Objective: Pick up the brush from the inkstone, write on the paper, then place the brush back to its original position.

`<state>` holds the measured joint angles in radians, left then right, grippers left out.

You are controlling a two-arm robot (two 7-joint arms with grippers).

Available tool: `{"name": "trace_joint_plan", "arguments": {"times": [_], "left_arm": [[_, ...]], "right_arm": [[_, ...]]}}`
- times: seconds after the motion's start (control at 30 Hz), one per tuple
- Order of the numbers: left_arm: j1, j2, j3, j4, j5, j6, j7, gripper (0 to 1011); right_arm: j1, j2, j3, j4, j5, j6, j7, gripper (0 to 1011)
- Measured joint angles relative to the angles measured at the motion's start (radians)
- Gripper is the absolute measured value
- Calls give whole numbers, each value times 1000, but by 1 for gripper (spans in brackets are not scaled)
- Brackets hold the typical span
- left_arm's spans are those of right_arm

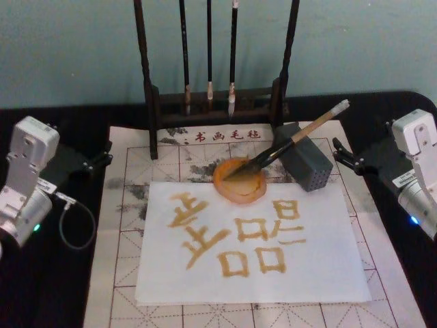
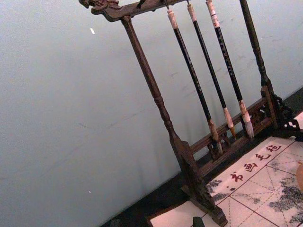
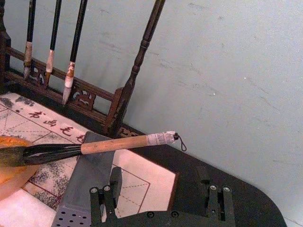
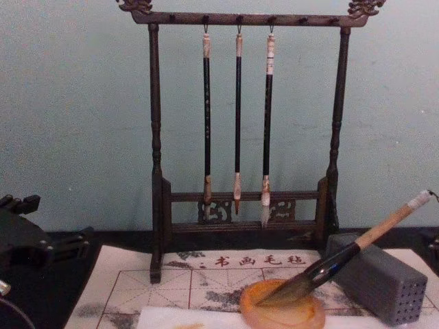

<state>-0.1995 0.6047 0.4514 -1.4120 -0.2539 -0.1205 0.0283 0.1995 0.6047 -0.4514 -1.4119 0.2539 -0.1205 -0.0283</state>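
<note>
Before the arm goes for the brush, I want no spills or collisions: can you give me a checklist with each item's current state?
1. Brush tip in the inkstone, handle leaning on the grey block: ok.
2. Right pincer open, clear of the brush, off to the right: ok.
3. Left pincer parked at the left, off the paper: ok.
4. Paper blank for writing: not ok, amber characters cover it.
5. Bristles loaded with ink: cannot tell.
</note>
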Motion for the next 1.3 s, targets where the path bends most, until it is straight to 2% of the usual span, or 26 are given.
{"name": "trace_joint_plan", "arguments": {"times": [1.3], "left_arm": [[0, 0, 0, 0, 0, 0, 0, 1001]], "right_arm": [[0, 0, 0, 0, 0, 0, 0, 1002]]}}
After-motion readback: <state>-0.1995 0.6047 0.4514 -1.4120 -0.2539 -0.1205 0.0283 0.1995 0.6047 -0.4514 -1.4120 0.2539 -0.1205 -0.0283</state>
